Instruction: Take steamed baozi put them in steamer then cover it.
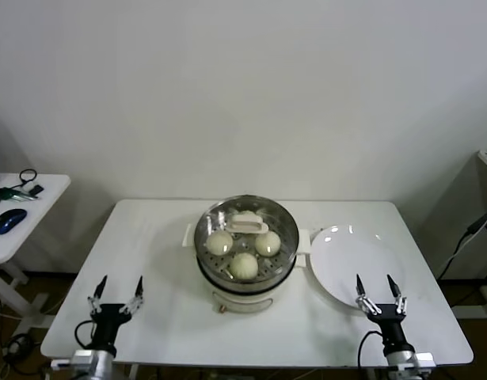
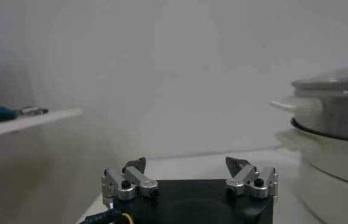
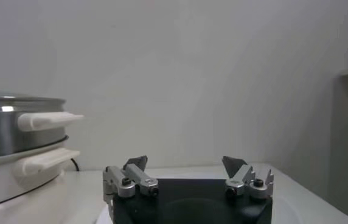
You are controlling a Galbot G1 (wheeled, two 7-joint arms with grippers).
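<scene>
Your cover (image 1: 245, 224) sits on the steamer (image 1: 245, 273) at frame centre, three baozi (image 1: 244, 264) visible under the glass; a fourth I can't make out. Left gripper (image 1: 116, 296) lower left, right gripper (image 1: 378, 294) lower right by the empty plate (image 1: 346, 273): both spread wide, empty, clear of the pot. Looks finished.

Head overhead — wrists low, perhaps tabletop-level

fourth baozi (image 1: 251, 224) hidden beneath cover handle (image 1: 248, 222); steamer (image 2: 338, 131) cut off by frame edge in wrist views
</scene>
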